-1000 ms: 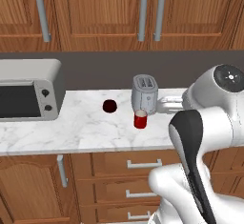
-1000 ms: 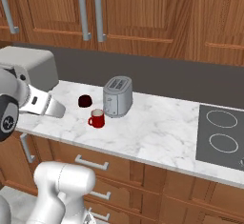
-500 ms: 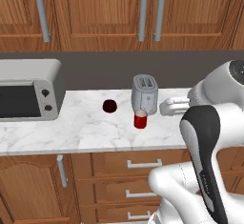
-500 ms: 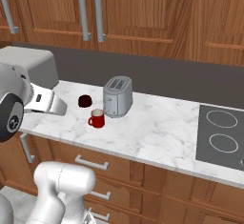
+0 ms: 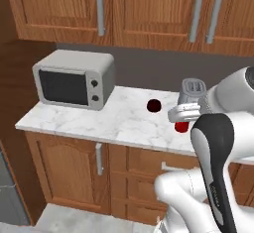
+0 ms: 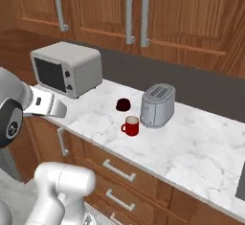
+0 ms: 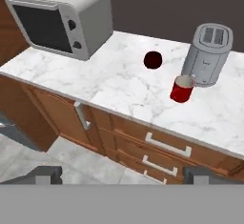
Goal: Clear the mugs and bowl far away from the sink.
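Note:
A bright red mug (image 6: 130,126) stands on the marble counter (image 6: 191,142) just in front of the silver toaster (image 6: 157,105). A dark maroon mug (image 6: 123,105) sits a little to its left and further back. In the hand view the red mug (image 7: 181,89) and the maroon mug (image 7: 153,60) lie well ahead, across the counter (image 7: 109,85). My gripper (image 7: 124,176) is open and holds nothing, hanging off the counter's front edge. From the left base my gripper (image 5: 174,116) partly covers the red mug (image 5: 181,127), near the maroon mug (image 5: 154,105). The bowl and the sink are out of view.
A grey microwave (image 5: 74,81) fills the counter's left end, with wooden wall cabinets (image 5: 149,9) above. Drawers and a cabinet door (image 7: 157,147) run under the counter. A tall wooden panel stands left of the counter's end, with bare floor below.
Both base views have shifted: the base has turned left, so the microwave, mugs and toaster sit further right in the picture. The gripper stays open.

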You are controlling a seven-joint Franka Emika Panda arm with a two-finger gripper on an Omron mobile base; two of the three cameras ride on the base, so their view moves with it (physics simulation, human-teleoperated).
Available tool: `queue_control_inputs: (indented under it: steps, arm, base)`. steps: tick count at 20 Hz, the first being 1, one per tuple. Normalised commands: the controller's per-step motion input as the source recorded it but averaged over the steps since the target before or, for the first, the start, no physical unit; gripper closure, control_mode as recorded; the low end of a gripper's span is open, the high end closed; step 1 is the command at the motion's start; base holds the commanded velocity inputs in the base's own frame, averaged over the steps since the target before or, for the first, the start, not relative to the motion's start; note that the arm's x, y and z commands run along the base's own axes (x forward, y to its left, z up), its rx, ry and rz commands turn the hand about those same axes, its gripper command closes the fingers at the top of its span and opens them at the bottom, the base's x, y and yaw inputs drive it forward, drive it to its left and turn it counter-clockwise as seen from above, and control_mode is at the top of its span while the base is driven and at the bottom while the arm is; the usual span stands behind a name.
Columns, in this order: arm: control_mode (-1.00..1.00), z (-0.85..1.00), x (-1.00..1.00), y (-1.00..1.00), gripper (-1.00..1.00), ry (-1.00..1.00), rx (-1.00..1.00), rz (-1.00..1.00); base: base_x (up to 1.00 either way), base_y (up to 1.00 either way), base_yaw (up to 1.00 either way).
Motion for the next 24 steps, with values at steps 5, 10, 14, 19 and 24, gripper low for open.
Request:
queue_control_inputs:
  steps: [5, 10, 14, 19, 24]
  arm:
    - [1.0, 0.0, 0.0, 0.0, -1.0, 0.0, 0.0, 0.0]
    - [1.0, 0.0, 0.0, 0.0, -1.0, 0.0, 0.0, 0.0]
    - [1.0, 0.0, 0.0, 0.0, -1.0, 0.0, 0.0, 0.0]
    - [1.0, 0.0, 0.0, 0.0, -1.0, 0.0, 0.0, 0.0]
    - [1.0, 0.0, 0.0, 0.0, -1.0, 0.0, 0.0, 0.0]
  base:
    - [0.0, 0.43, 0.85]
    - [0.0, 0.08, 0.98]
    - [0.0, 0.04, 1.0]
    - [0.0, 0.0, 1.0]
    - [0.0, 0.0, 1.0]
